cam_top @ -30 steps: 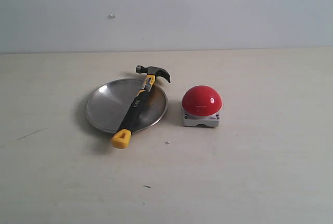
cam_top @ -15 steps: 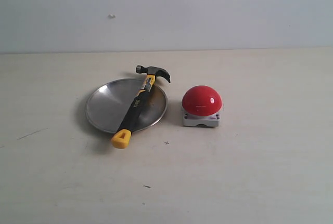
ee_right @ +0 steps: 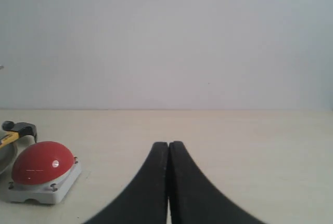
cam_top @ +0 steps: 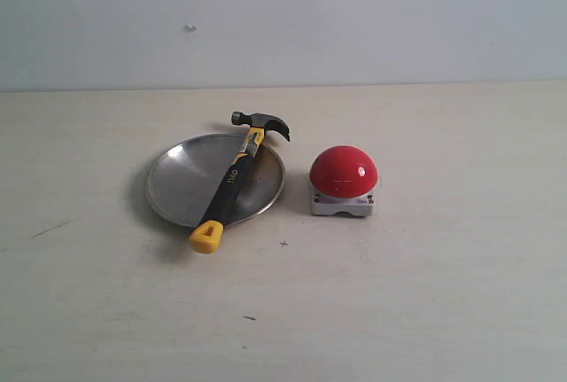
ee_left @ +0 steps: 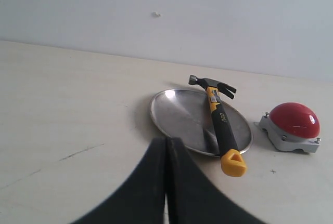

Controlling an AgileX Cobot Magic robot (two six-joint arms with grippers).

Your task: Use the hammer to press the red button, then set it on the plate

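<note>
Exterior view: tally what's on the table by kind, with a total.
hammer: 1
red button: 1
plate: 1
Total: 3

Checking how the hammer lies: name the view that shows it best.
Left wrist view: the hammer appears whole and largest, lying across the plate. The exterior view shows it whole too, only smaller. The right wrist view catches just its head at the picture's edge.
</note>
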